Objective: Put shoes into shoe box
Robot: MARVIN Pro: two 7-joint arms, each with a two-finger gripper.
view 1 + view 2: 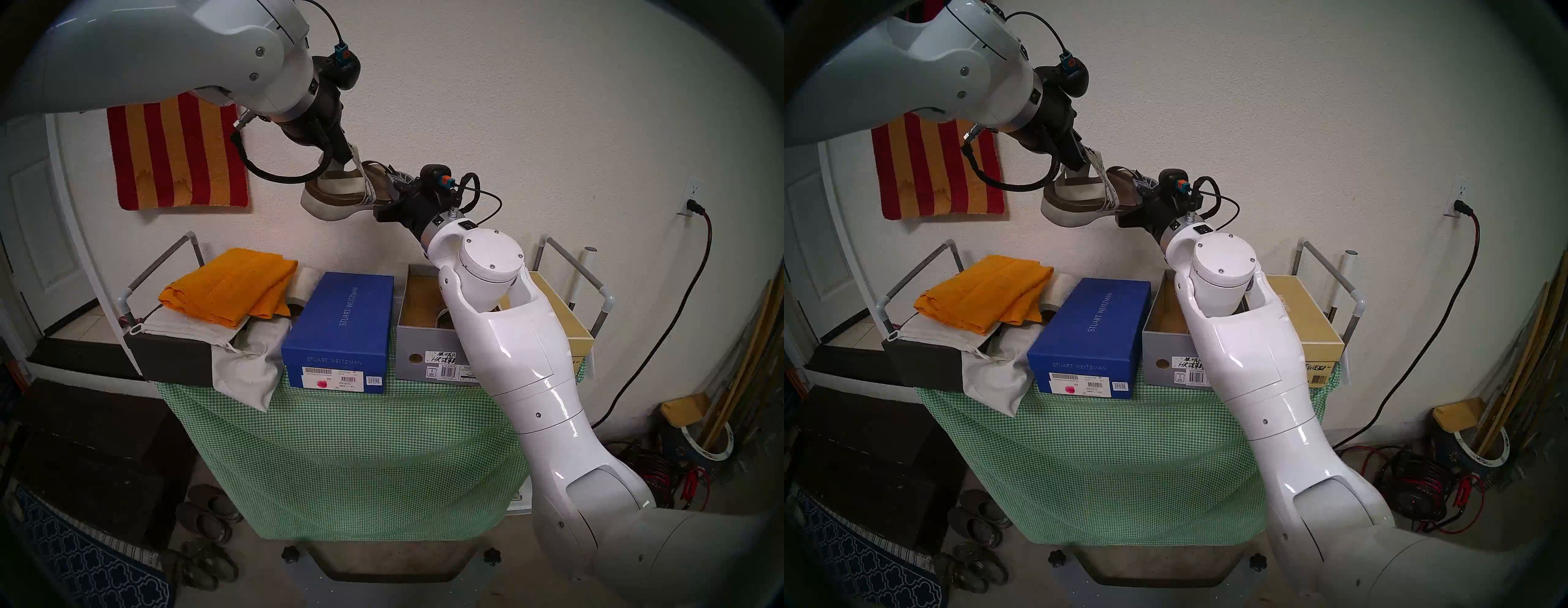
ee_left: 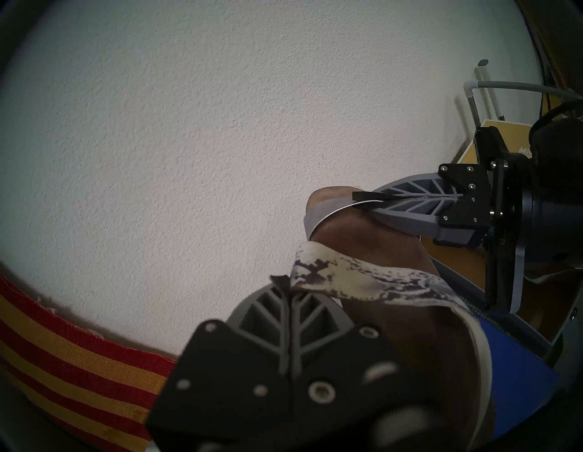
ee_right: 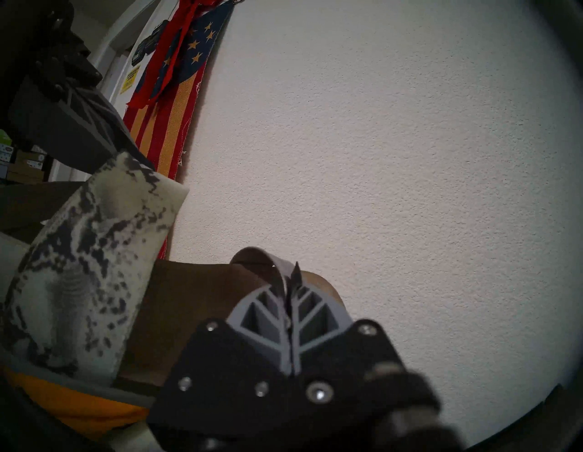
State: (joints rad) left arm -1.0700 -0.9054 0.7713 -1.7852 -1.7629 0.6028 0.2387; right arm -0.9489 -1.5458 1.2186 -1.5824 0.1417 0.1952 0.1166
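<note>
Two pincers hold one sandal (image 1: pixel 339 193) up in the air, above the back edge of the tabletop (image 1: pixel 339 424). Left pincer (image 1: pixel 345 163) is shut tight on the spotted strap (image 2: pixel 340 281) over the middle of the shoe. Right pincer (image 1: pixel 396 191) is pinched on the thin grey heel strap (image 3: pixel 277 271) at the back. Under them, at the right back part of the tabletop, the grey shoe box (image 1: pixel 418 339) sits open beside the blue box (image 1: pixel 343 327). I think the sandal is a bit heavy, since its pale sole is thick and stiff. Straps are soft and bendy, so the shoe can swing or tip. Holding both straps keeps it flat. The thick sole would be a firmer place to grab. Something lies in the box already, but the arm hides it.
</note>
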